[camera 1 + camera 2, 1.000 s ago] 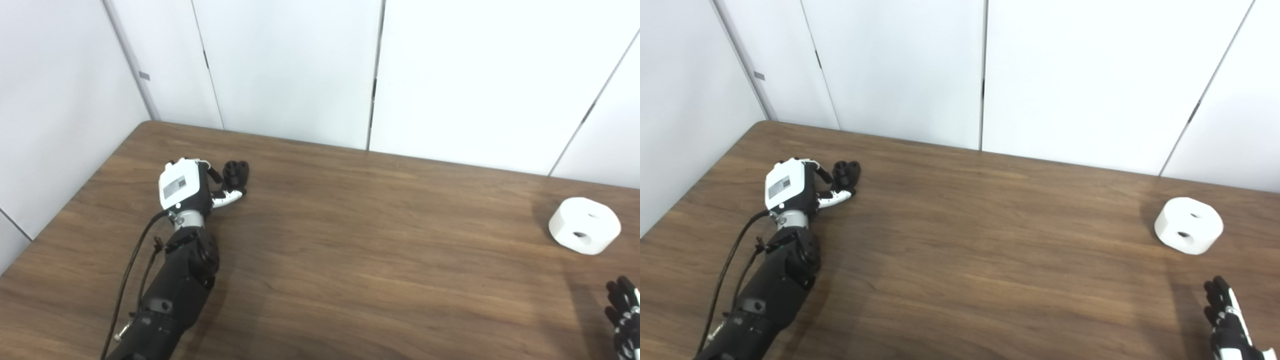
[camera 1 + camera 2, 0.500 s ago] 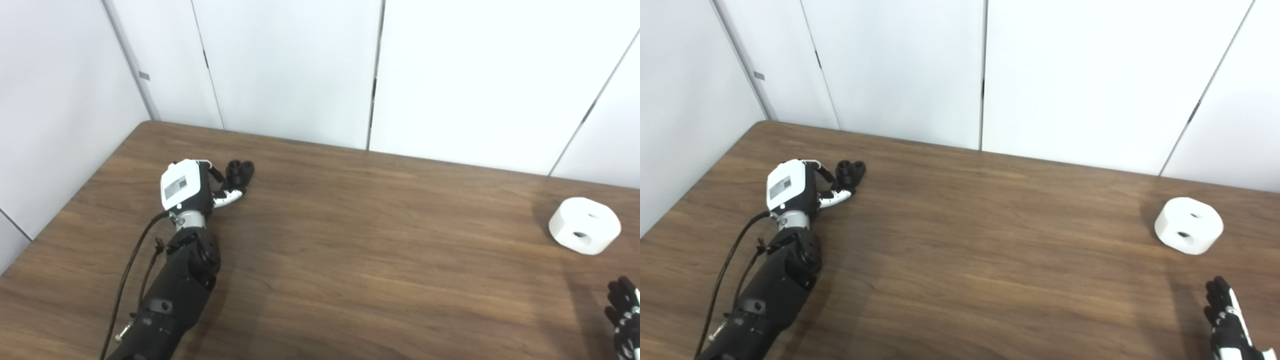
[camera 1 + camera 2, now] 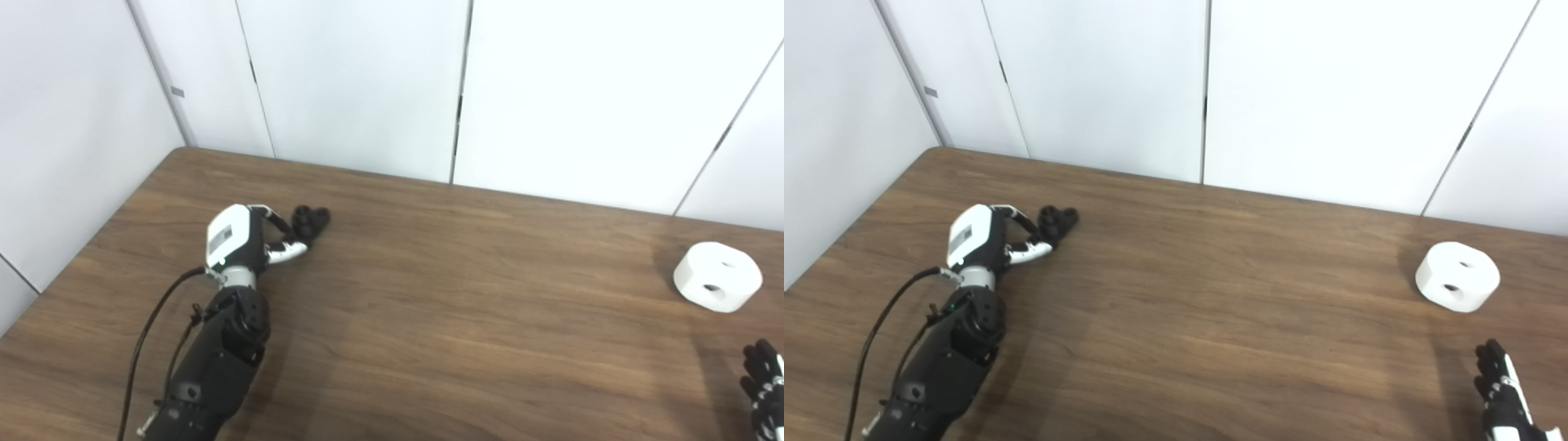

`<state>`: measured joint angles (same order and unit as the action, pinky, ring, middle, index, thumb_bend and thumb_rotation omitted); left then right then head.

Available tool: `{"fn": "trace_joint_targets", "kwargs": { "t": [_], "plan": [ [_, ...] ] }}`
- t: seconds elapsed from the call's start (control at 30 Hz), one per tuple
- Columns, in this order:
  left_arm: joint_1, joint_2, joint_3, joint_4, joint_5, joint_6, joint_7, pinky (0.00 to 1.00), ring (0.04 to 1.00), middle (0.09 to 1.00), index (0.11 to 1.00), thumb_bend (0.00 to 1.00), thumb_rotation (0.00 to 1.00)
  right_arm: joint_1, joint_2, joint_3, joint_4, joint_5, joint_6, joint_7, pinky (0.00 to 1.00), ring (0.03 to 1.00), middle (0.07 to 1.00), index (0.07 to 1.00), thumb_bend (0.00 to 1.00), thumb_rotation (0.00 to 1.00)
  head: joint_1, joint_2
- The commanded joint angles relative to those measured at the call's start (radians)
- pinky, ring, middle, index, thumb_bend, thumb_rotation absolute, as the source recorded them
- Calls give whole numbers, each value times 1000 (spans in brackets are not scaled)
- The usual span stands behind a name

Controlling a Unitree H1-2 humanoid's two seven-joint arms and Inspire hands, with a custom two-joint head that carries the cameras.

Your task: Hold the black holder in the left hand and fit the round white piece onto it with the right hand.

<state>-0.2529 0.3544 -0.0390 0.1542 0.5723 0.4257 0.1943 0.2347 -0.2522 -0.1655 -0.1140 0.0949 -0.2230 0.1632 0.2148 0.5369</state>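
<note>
The black holder (image 3: 311, 222) is a small dark piece with rounded knobs, just above the brown table (image 3: 465, 318) at the left rear. My left hand (image 3: 248, 240) has its fingers and thumb closed around the holder's near side. The round white piece (image 3: 717, 276), a thick disc with two holes, lies far right on the table. My right hand (image 3: 1502, 392) shows only partly at the bottom right corner, fingers spread and holding nothing, a short way in front of the white piece.
White wall panels (image 3: 367, 79) rise directly behind the table's far edge and along its left side. My left forearm with its black cable (image 3: 153, 324) lies over the table's left front part.
My left hand has turned and shifted right and slightly nearer, carrying the black holder with it. The white piece and the right hand have stayed where they were.
</note>
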Motion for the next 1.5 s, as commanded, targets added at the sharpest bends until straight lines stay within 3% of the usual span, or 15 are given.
{"fn": "trace_joint_targets", "kwargs": {
  "t": [0.0,0.27,0.43,0.7,1.13,1.27,1.47],
  "plan": [
    [-3,15,-7,-51,-11,-5,-35,936,918,831,490,506,58,54,49,32,74,-2,6,-10,1000,1000,974,986,538,1000,-3,3],
    [82,-1,-53,-171,-45,-57,-130,835,928,850,491,508,54,53,50,36,61,2,16,-5,1000,1000,979,991,546,1000,-29,19],
    [161,-11,-110,-264,-52,-119,-180,856,937,860,491,506,56,54,51,40,54,-10,18,-8,1000,1000,979,991,575,1000,-48,32],
    [282,-35,-236,-401,39,-184,-219,924,943,858,490,509,51,58,56,45,36,-31,13,-14,1000,999,980,991,567,1000,-73,53],
    [425,-54,-331,-474,190,-287,-223,959,927,840,489,513,46,75,60,62,-29,-56,50,-25,1000,996,978,988,526,1000,-129,115],
    [457,-34,-355,-481,217,-361,-225,928,919,837,489,513,44,80,63,69,-58,-65,71,-28,1000,995,978,985,530,1000,-152,142],
    [479,0,-395,-492,292,-411,-268,929,920,836,489,514,44,86,65,77,-90,-71,105,-32,1000,996,979,987,503,1000,-174,168]
  ]
}}
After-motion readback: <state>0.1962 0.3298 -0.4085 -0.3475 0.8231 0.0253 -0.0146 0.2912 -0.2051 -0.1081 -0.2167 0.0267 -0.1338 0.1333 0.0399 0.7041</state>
